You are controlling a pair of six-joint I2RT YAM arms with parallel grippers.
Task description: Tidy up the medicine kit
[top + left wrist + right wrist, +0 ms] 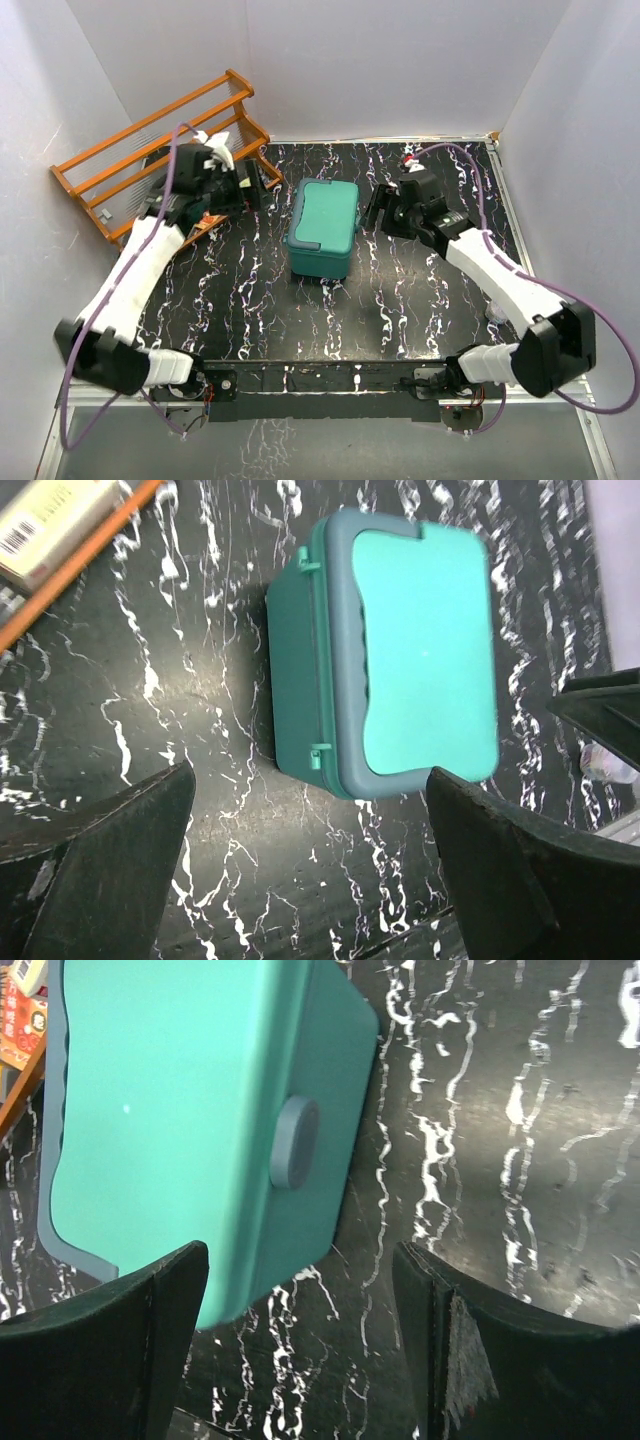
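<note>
The medicine kit (322, 228), a teal-green box with its lighter lid closed, stands in the middle of the black marbled table. My left gripper (265, 188) hovers just left of its far end. In the left wrist view the kit (400, 650) lies ahead of the open left gripper (310, 870), with only table between the fingers (100, 860). My right gripper (373, 208) hangs close to the kit's right side. Seen from the right wrist, the kit's side with a round grey knob (296, 1142) is just ahead of the open right gripper (300, 1350), which holds nothing.
An orange wooden rack (150, 150) stands at the back left, behind the left arm. A pale carton (50, 525) lies by its rail. White walls close in the table on three sides. A small clear thing (493, 313) lies near the right arm.
</note>
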